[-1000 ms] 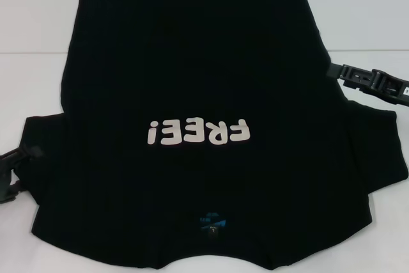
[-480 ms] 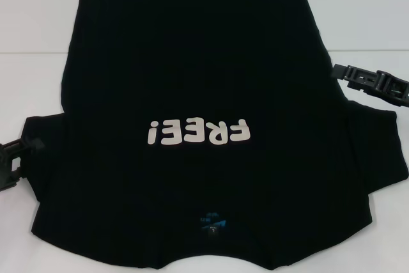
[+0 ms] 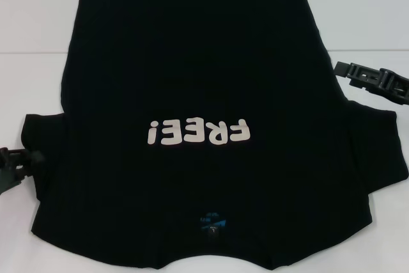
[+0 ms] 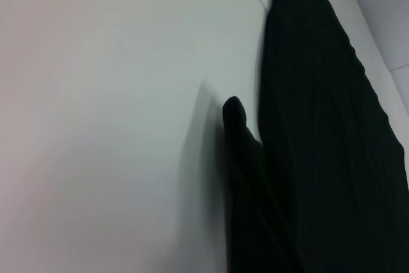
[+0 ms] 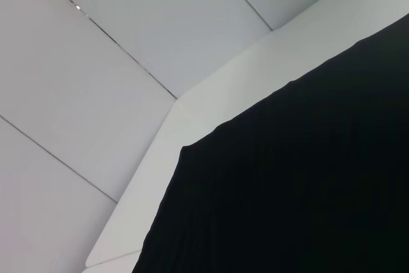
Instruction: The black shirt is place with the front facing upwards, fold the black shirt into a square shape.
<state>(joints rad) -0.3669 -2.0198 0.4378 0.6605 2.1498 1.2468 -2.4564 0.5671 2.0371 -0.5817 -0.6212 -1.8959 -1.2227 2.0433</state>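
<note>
A white worktop (image 3: 38, 43) carries the black shirt (image 3: 204, 81), spread flat and front up across most of the head view, its pale "FREE!" lettering (image 3: 197, 133) near centre and the blue neck label (image 3: 212, 220) at 6 o'clock. The collar edge is just inside the frame. At 3 o'clock the right gripper (image 3: 374, 81) sits by the sleeve; at 9 o'clock the left gripper (image 3: 16, 165) is partly cut off. Whether either gripper is spread or closed cannot be told.

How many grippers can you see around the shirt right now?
2. The left gripper sits by the black shirt's left sleeve; the right gripper is beside its right edge, above the right sleeve.
</note>
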